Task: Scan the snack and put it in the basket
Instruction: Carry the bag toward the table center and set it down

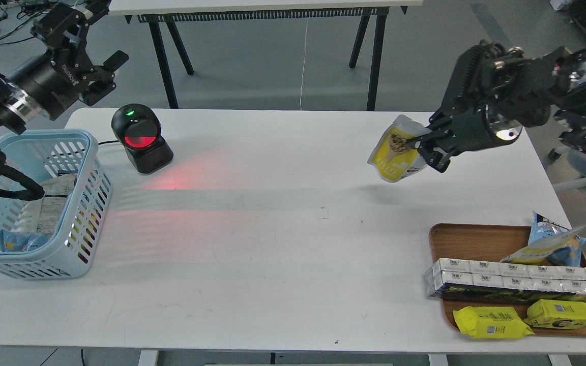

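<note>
Clearly the scan comes next. From the left: one basket (pixel 77 218) already holding a few packs, the left gripper (pixel 100 71) above it with fingers spread and empty, and one scanner (pixel 141 138) glowing red. Well to the right, the right gripper (pixel 427 147) pinches the snack (pixel 397 148) above the table (pixel 272 244); carry it leftward and turn its barcode (I cannot see where it is) toward the red window. The tray (pixel 476 236) holds one blue bag, one yellow pouch, two yellow packs and a stack of boxes.

Basket (pixel 82 203) left, scanner (pixel 141 138) behind, tray (pixel 468 239) right
</note>
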You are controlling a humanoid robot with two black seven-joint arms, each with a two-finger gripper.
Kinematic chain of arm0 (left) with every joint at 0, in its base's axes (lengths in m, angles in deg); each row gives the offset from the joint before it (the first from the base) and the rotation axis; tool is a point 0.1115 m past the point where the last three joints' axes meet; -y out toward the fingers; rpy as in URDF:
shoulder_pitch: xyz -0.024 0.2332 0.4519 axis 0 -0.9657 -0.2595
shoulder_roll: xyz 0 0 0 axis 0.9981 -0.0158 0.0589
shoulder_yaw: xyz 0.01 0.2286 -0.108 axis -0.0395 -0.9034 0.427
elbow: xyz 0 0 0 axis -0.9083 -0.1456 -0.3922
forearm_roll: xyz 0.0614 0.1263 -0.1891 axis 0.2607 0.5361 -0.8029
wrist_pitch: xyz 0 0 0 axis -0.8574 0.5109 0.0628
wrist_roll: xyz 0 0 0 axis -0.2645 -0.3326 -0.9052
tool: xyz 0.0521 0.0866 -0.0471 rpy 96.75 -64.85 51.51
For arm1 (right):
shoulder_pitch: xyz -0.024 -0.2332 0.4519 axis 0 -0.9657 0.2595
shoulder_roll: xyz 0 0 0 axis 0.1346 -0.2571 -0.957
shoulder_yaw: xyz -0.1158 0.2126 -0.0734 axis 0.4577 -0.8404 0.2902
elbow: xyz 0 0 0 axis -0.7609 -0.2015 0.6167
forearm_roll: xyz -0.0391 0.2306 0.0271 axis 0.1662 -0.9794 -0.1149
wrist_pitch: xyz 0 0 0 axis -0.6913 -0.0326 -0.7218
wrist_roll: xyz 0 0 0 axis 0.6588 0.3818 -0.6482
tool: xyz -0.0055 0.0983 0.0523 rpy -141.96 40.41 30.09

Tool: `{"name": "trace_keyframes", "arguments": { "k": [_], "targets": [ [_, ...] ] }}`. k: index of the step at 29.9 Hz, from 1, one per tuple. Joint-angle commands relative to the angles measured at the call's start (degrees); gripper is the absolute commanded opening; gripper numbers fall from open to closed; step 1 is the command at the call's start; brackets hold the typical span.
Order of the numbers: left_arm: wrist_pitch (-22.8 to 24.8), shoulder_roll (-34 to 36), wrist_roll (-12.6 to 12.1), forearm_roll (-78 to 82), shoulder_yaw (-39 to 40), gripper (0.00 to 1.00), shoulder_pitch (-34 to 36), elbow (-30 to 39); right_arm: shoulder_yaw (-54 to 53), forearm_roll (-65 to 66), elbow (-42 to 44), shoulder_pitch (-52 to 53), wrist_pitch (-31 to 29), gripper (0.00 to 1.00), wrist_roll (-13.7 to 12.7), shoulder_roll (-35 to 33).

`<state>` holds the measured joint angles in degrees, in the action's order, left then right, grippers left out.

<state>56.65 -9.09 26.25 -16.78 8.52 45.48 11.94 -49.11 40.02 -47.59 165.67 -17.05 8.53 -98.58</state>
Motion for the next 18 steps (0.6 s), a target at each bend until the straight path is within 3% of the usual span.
{"name": "trace_keyframes", "arguments": {
  "k": [1, 12, 18],
  "targets": [
    [0.0, 0.2, 0.0, -0.1, 0.0, 1.00, 0.2, -0.2, -0.1, 0.0, 0.3, 0.3, 0.0, 0.00, 0.0, 8.6],
    [0.0, 0.2, 0.0, 0.0, -0.1, 1.00, 0.0, -0.2, 0.9, 0.0, 5.1, -0.4, 0.0, 0.00, 0.0, 22.6],
    [0.0, 0.3, 0.0, 0.0, -0.1, 1.00, -0.1, -0.2, 0.9, 0.0, 5.7, -0.7, 0.0, 0.00, 0.0, 25.4]
  ]
}}
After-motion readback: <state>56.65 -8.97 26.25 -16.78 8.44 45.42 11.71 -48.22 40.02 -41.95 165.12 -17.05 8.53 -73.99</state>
